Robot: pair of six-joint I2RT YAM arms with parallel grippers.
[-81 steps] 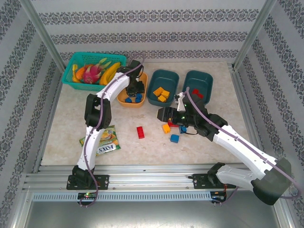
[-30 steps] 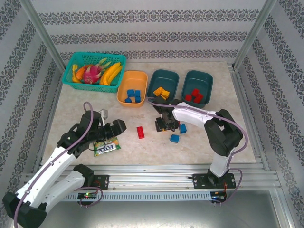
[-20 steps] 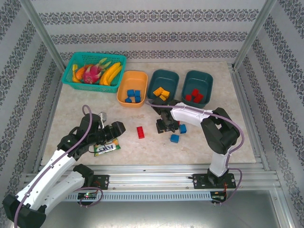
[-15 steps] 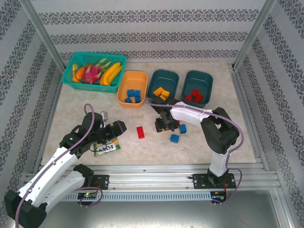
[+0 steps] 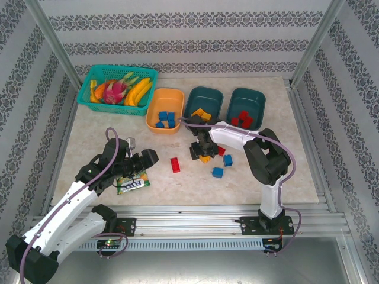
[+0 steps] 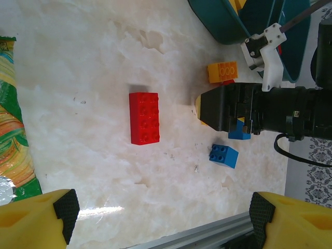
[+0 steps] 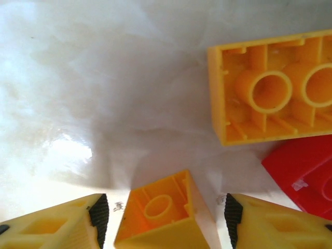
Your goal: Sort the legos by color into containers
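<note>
— Right tool [image 5: 199, 150], state?
— Low over the bench [image 5: 89, 142], in front of the middle tub. Fingers [image 7: 62, 223] stand part-way apart. A small yellow brick [image 7: 161, 212] sits tilted between them, hollow side to the wrist camera. I cannot tell whether the pads grip it.
— Loose bricks?
— Just beside that tool lies a larger yellow brick [image 7: 270, 93], upside down, with a red brick [image 7: 303, 174] just beside it. One blue brick [image 5: 228, 160] and a second blue brick [image 5: 217, 172] lie near, toward the near edge. A long red brick [image 5: 175, 164] lies alone, left of the tool.
— Tubs?
— Three in a row at the far side. The orange tub [image 5: 169, 96] holds blue bricks [image 5: 166, 119]. The middle tub [image 5: 208, 96] holds yellow bricks [image 5: 201, 114]. The right tub [image 5: 250, 97] holds red bricks [image 5: 243, 120].
— Left tool [image 5: 148, 157]?
— Jaws wide, nothing between them. It hangs over the bench near the packet [image 5: 131, 183] and faces the long red brick.
— Anything else?
— A basket [image 5: 118, 68] of fruit stands in the far left corner.
</note>
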